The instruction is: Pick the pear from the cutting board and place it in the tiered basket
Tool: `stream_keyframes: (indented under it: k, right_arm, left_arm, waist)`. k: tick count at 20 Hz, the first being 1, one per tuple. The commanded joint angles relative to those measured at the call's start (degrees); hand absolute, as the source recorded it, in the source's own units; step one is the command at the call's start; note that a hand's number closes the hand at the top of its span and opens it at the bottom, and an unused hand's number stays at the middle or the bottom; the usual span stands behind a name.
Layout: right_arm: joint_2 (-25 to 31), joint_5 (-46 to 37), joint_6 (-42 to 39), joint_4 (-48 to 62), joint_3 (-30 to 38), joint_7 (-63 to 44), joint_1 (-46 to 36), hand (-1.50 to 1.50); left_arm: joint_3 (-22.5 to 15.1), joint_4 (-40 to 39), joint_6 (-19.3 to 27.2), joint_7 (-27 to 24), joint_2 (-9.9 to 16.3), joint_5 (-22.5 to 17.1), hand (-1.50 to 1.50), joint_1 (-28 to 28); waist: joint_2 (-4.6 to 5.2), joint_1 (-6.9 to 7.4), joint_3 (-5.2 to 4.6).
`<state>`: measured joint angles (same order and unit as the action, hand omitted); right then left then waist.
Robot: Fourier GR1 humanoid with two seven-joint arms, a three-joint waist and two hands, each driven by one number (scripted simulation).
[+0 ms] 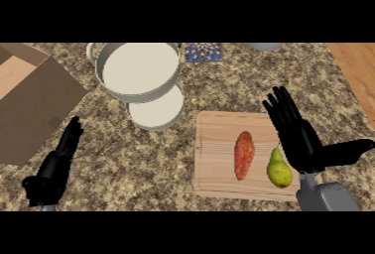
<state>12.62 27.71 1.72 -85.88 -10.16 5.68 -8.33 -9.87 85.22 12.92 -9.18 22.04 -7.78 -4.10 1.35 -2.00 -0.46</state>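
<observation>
From the head view, the pear [279,170] is lying on the right side of the cutting board [217,149], just beside an orange sweet potato [244,155] to its left. The right hand [296,134] is hovering at the pear's right, fingers straight and spread, thumb pointing right, holding nothing. The left hand [55,166] is resting open at the near left of the desk [124,158]. The tiered basket [141,74] is sitting far left. The risk, in my judgement: closing fingers may be nudging the rounded pear against the sweet potato, rolling it away, or catching both.
</observation>
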Motion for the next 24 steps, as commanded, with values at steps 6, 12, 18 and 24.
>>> stream_keyframes:
  k: [6,12,18,24]
  right_arm:
    - [10.3,-12.9,7.7,-4.1,7.4,9.4,11.0,1.50]
    - [0.8,-21.0,32.2,-3.8,12.6,14.0,21.5,-1.50]
    - [9.5,-36.1,33.5,-16.3,1.5,0.0,32.0,-1.50]
    - [18.4,-51.5,34.6,-21.8,0.9,-21.4,37.0,-1.50]
  left_arm:
    - [-2.6,0.5,-4.4,12.2,-5.4,-6.7,0.00,8.3]
    - [-1.0,-1.1,-8.4,15.8,-3.9,-10.1,0.00,11.4]
    - [-2.2,0.8,-7.2,19.6,-5.2,-9.4,0.00,13.1]
    - [-3.6,-0.5,-7.0,19.3,-6.5,-8.5,0.00,13.8]
  waist:
    - [-1.42,-2.50,0.39]
    - [-1.39,-0.50,0.37]
    - [-1.39,1.02,0.16]
    - [-0.66,1.68,-0.38]
